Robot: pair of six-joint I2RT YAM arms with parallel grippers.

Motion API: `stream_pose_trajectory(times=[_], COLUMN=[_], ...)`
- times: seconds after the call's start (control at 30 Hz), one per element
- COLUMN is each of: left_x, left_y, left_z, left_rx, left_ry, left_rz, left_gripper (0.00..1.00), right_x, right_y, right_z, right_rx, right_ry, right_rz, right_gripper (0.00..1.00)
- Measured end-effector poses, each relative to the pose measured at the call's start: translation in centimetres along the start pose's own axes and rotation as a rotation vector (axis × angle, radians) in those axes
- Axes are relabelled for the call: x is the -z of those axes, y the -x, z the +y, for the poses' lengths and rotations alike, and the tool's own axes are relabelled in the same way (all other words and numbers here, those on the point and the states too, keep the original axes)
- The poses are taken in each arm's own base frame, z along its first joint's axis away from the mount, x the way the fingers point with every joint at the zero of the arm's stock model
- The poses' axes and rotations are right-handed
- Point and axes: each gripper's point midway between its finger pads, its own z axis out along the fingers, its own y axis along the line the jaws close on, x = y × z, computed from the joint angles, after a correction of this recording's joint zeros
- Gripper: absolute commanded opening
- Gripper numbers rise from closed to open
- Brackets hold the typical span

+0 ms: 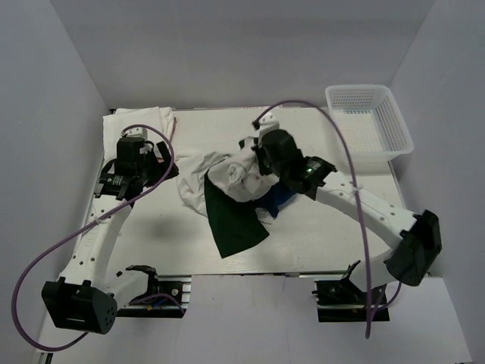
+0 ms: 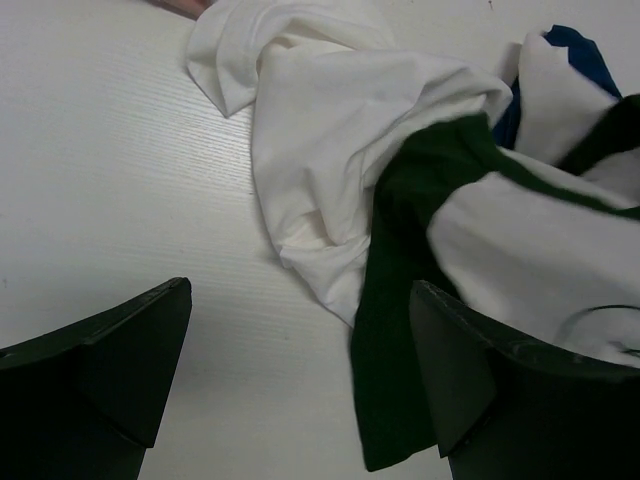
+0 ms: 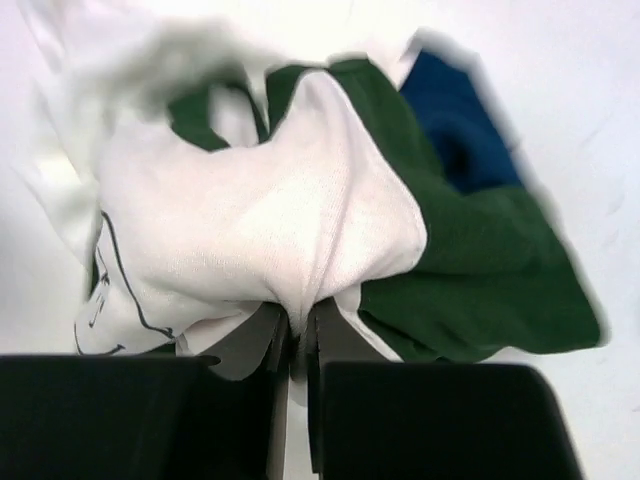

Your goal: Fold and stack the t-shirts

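Now pinches a raised fold of the printed white t-shirt (image 3: 250, 220) in the right claw (image 3: 297, 335), closed nearly all the way down on the cloth, bunching it right at the fingertips. Shows thin dark printed lines on that shirt just to the left of the claw. Lies heaped against a dark green cloth (image 3: 470, 270) immediately right of the grip and a blue cloth (image 3: 460, 130) farther ahead and to the right, touching the green one. Seen from above as one crumpled pile on the table (image 1: 318, 243), directly under and just in front of the right claw, with the green cloth spreading flat toward the near edge.

Meanwhile holds the left claw (image 2: 300, 300) spread wide, gripping nothing, well above the table. Faces a crumpled white t-shirt (image 2: 330, 130) straight ahead of the gap and slightly to the right. Has the green cloth trailing down just inside the claw's right-hand finger; cannot tell whether touching it. Catches the blue cloth far ahead on the right, behind the white folds.

Finds a flat stack of folded white t-shirts (image 1: 140, 117) just beyond the left claw, at the table's far left corner, apart from the pile. Finds a white lattice basket (image 1: 371, 121) well off beyond and to the right of the right claw, at the table's far right corner
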Motion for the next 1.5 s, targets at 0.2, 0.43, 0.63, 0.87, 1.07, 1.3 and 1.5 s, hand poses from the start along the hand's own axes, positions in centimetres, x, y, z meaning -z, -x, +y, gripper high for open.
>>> stream_pose_trajectory(times=[0.2,0.43,0.63,0.87,1.07,1.3,1.5], left_x=[0.3,0.1,-0.4,-0.7,-1.8,-3.2,-3.5], left_y=[0.1,-0.1,-0.4,-0.5,-1.1,-2.2,-2.7], left_z=[-0.2,-0.2,0.0,0.2,0.6,1.2,1.4], left_rx=[0.001,0.001,0.0,-0.001,-0.003,-0.007,-0.009], left_ry=[-0.018,-0.019,-0.007,0.007,0.034,0.068,0.079], left_rz=[-0.015,-0.011,0.007,0.014,0.049,0.101,0.125], left_gripper=[1.0,1.0,1.0,1.0,1.0,1.0,1.0], right_x=[6.8,11.9,14.3,16.8,18.3,19.5,23.6], right_y=[13.0,20.9,27.8,29.8,29.1,26.9,27.0], right_z=[-5.8,-15.9,-23.9,-31.4,-38.8,-46.2,-48.5], right_rx=[-0.129,-0.219,-0.221,-0.147,-0.143,-0.194,-0.262], right_ry=[-0.173,-0.43,-0.611,-0.818,-1.028,-1.202,-1.307], right_rz=[-0.341,-0.539,-0.673,-0.761,-0.792,-0.848,-1.031], right_gripper=[0.0,0.0,0.0,0.0,0.0,0.0,0.0])
